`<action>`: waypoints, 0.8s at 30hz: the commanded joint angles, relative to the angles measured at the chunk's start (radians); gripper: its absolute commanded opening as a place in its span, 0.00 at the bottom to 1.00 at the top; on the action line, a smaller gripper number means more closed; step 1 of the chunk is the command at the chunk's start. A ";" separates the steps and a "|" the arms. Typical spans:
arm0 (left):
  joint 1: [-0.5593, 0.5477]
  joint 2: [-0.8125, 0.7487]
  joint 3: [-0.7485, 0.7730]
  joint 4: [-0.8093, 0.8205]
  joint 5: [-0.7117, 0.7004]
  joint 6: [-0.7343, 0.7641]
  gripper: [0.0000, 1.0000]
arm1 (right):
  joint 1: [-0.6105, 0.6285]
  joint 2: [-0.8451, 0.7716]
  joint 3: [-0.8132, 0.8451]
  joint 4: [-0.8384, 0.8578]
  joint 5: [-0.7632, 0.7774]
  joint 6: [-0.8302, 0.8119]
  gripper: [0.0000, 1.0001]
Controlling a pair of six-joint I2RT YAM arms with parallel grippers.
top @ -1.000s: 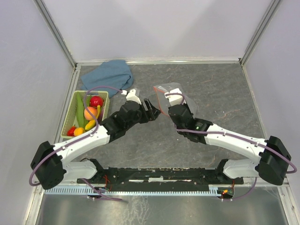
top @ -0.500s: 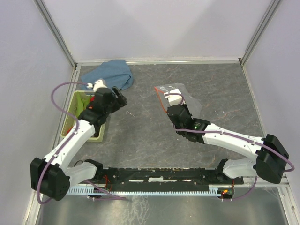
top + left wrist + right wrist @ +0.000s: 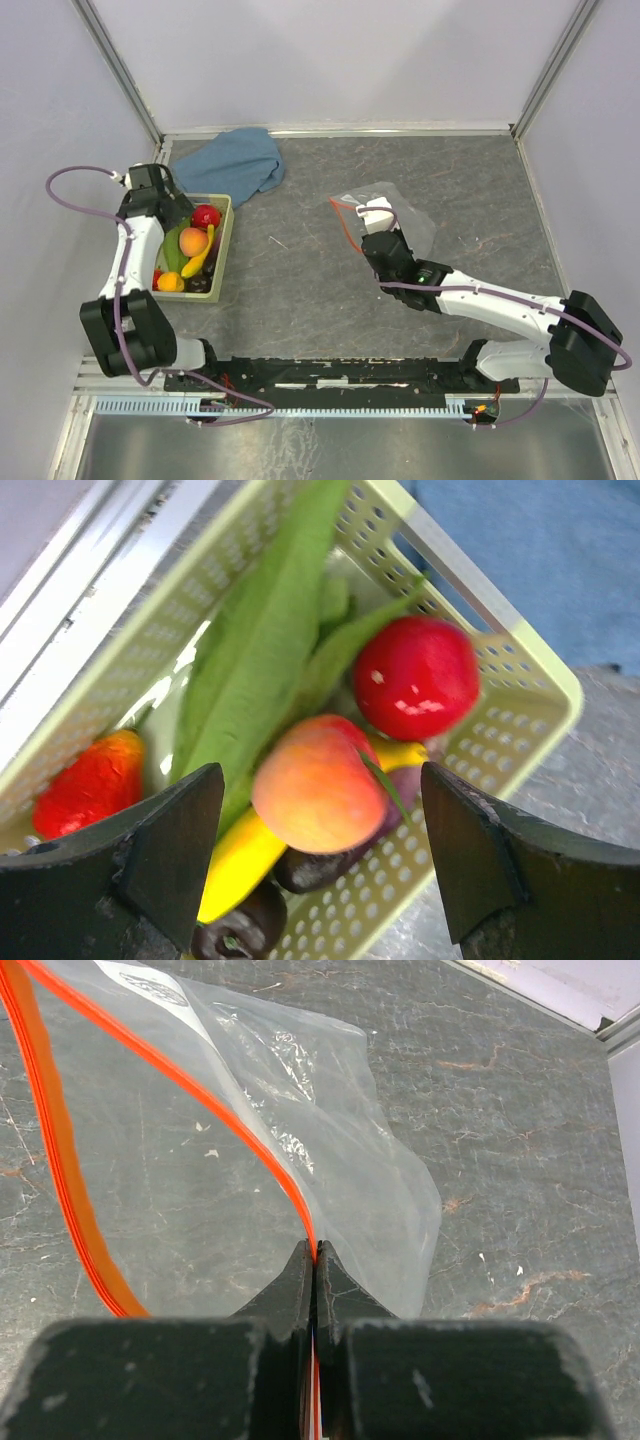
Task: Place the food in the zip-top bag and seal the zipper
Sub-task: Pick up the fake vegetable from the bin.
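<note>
The food lies in a pale green basket (image 3: 222,245) at the left: a red apple (image 3: 415,675), a peach (image 3: 318,785), a yellow banana (image 3: 240,855), a green leaf (image 3: 260,650), a red strawberry-like piece (image 3: 95,785) and dark purple pieces (image 3: 310,870). My left gripper (image 3: 322,780) is open above the basket, its jaws either side of the peach and not touching it; it also shows in the top view (image 3: 165,198). My right gripper (image 3: 316,1252) is shut on the red-orange zipper (image 3: 200,1090) of the clear zip-top bag (image 3: 330,1140), which lies mid-table (image 3: 400,215) with its mouth open.
A blue cloth (image 3: 235,160) lies at the back, just beyond the basket. The metal frame rail (image 3: 145,230) runs close along the basket's left side. The grey table (image 3: 290,290) lies between basket and bag.
My left arm has swung from the table's middle, near the bag, leftward to above the basket. My right gripper has stayed shut on the zipper, shifting only slightly.
</note>
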 commanded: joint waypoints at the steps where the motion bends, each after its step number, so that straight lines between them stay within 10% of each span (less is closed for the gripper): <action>1: 0.098 0.077 0.082 -0.007 0.053 0.093 0.86 | -0.003 -0.049 -0.009 0.079 0.003 0.012 0.02; 24: 0.259 0.314 0.052 0.051 0.318 0.124 0.84 | -0.003 -0.063 -0.027 0.096 -0.025 0.012 0.03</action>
